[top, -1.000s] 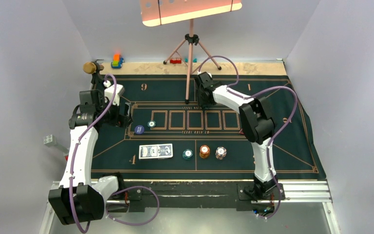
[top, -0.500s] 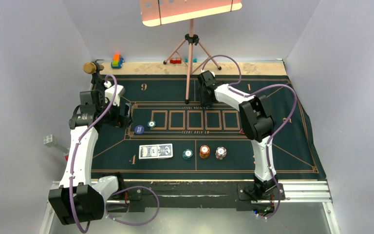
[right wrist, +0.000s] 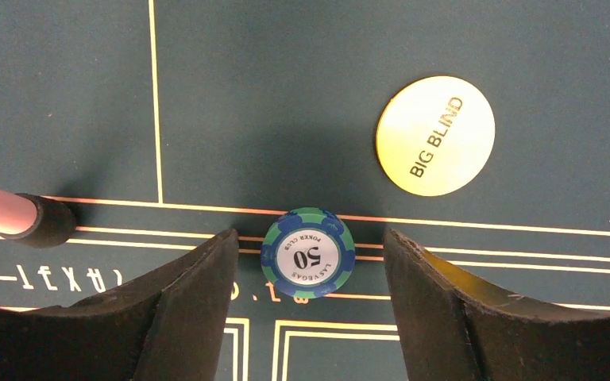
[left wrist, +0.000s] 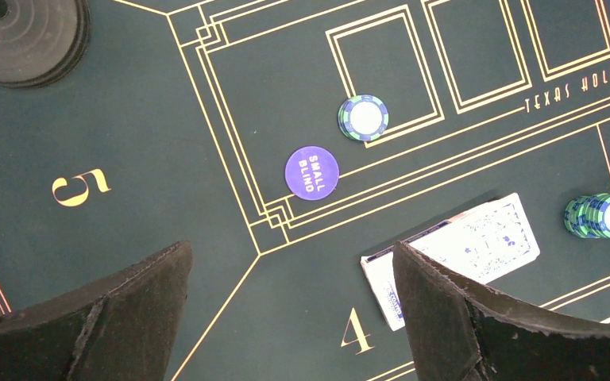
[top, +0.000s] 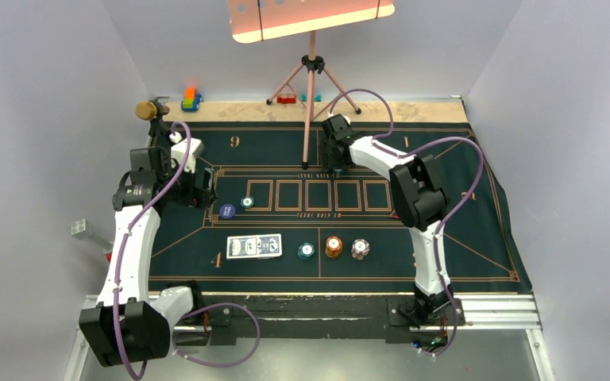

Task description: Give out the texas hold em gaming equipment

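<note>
Right gripper (right wrist: 308, 242) is spread wide, fingers straddling a green-and-blue 50 chip (right wrist: 308, 257), with a clear gap on either side and nothing gripped. That chip lies flat on the dark green felt mat (right wrist: 286, 79), right across a gold line at the far side of the layout. Just past it sits the yellow Big Blind button (right wrist: 435, 136), apart from the chip. At the picture's left edge, the black rubber foot of a pink tripod leg (right wrist: 44, 222) rests on the felt.

Over to the left gripper (left wrist: 291, 254): also wide open and empty, hanging above the printed number 4. Below it are the purple Small Blind button (left wrist: 311, 173), a second green-and-blue chip (left wrist: 363, 117) near it on a corner of a printed gold box, and the blue-backed playing cards (left wrist: 461, 246) by the right finger. From above, the teal chip stack (top: 306, 251), orange-brown chip stack (top: 333, 247) and whitish chip stack (top: 360, 249) line up beside the cards.
</note>
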Robot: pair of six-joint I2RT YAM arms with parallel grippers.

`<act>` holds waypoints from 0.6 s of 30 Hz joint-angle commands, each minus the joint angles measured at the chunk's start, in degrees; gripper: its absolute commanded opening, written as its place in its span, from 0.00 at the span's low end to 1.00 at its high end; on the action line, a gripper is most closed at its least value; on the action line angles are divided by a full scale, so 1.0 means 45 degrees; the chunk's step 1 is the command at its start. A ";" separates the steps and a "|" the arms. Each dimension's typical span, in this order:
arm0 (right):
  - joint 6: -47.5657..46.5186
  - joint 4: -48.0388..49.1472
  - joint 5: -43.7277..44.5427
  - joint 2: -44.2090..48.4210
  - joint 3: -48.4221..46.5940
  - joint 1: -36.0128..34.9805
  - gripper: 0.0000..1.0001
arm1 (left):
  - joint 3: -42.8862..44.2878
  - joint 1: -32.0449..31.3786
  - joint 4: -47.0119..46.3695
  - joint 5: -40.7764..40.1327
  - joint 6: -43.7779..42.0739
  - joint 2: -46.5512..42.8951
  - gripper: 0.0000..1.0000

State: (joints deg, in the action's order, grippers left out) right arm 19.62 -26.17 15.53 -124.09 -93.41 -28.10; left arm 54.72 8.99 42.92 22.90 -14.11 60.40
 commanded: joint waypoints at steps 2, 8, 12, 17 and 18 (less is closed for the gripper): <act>0.0288 0.0121 0.0102 0.1788 0.0530 -0.0029 0.72 | -0.0084 0.0120 -0.0221 0.0289 -0.0159 -0.0308 1.00; 0.0036 0.0446 -0.0140 0.4452 0.2292 -0.1024 0.73 | -0.0106 0.0111 -0.0253 0.0258 -0.0171 -0.0332 1.00; -0.0455 0.0441 -0.0591 0.5892 0.3582 -0.2646 0.76 | -0.0127 0.0111 -0.0291 0.0264 -0.0156 -0.0375 1.00; -0.0563 0.0496 -0.1344 0.7054 0.5165 -0.4715 0.81 | -0.0124 0.0115 -0.0264 0.0278 -0.0147 -0.0385 1.00; -0.0518 0.0452 -0.1352 0.7150 0.5361 -0.5190 0.82 | -0.0125 0.0128 -0.0267 0.0283 -0.0158 -0.0394 1.00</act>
State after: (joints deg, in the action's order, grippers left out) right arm 18.20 -23.49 12.08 -93.76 -73.60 -46.09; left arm 54.48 8.99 42.89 22.92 -14.11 59.77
